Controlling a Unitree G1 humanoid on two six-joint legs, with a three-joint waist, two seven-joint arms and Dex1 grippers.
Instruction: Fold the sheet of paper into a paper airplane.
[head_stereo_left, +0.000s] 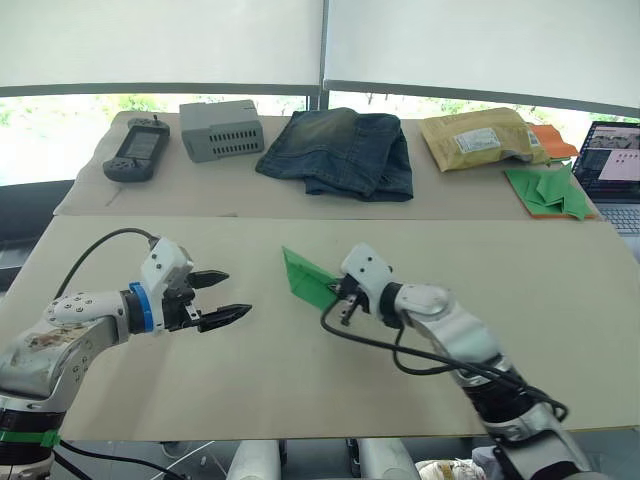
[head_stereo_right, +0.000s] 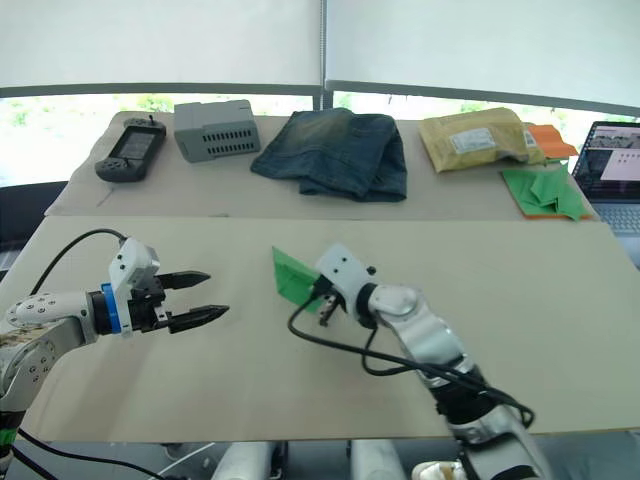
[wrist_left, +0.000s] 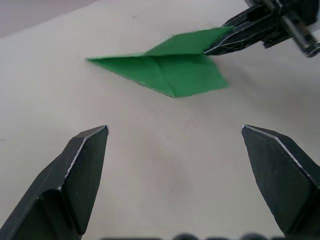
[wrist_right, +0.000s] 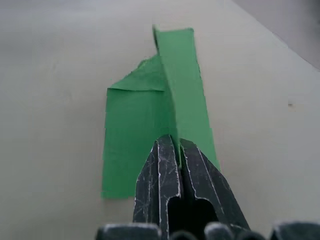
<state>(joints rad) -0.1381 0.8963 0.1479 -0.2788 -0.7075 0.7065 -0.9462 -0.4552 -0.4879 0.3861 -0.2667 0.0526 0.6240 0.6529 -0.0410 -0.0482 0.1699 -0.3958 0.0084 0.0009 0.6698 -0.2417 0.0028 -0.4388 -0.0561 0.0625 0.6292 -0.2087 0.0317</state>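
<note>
The sheet of paper (head_stereo_left: 303, 272) is bright green and folded into a pointed wedge, the rough shape of a paper airplane. It lies near the middle of the beige table (head_stereo_left: 560, 330) with one flap (wrist_right: 180, 90) standing up. My right gripper (head_stereo_left: 333, 287) is shut on the near end of that raised flap, and its black fingers (wrist_left: 240, 32) pinch the paper's edge (wrist_left: 165, 70). My left gripper (head_stereo_left: 238, 292) is open with nothing between its fingers. It hovers a short way to the left of the paper, pointing at it.
On the back table lie a black handheld device (head_stereo_left: 137, 150), a grey box (head_stereo_left: 222, 130), folded jeans (head_stereo_left: 340, 150) and a yellow padded envelope (head_stereo_left: 480, 138). A heap of green papers with an orange sheet (head_stereo_left: 548, 190) is beside a laptop (head_stereo_left: 615, 165) at far right.
</note>
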